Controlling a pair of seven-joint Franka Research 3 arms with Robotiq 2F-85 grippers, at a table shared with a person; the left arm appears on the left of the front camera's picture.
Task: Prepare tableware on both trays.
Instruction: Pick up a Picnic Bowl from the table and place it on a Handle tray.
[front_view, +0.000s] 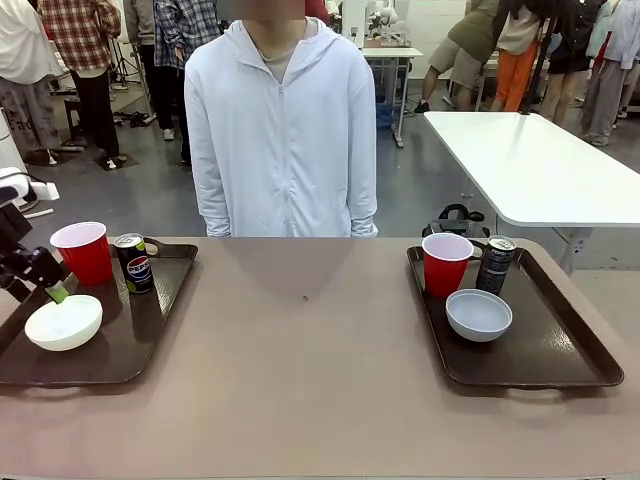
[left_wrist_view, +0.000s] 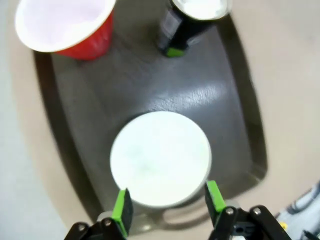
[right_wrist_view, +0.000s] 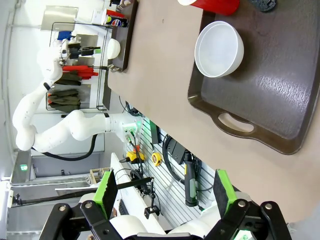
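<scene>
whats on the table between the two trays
Nothing: in the front view, the tan tabletop is bare between the left dark brown rectangular plastic tray and the matching right tray, apart from a tiny dark speck near the middle.

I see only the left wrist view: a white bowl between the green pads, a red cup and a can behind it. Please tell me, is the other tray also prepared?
Observer: Yes. In the front view the right tray carries a red cup, a dark can and a white bowl.
Operator: Where is the right gripper?
Observer: The right gripper hangs open off the near edge of the table, apart from that tray.
Operator: Is somebody at the table?
Observer: A person in a white hooded jacket stands at the far side, between the two trays, arms down.
</scene>
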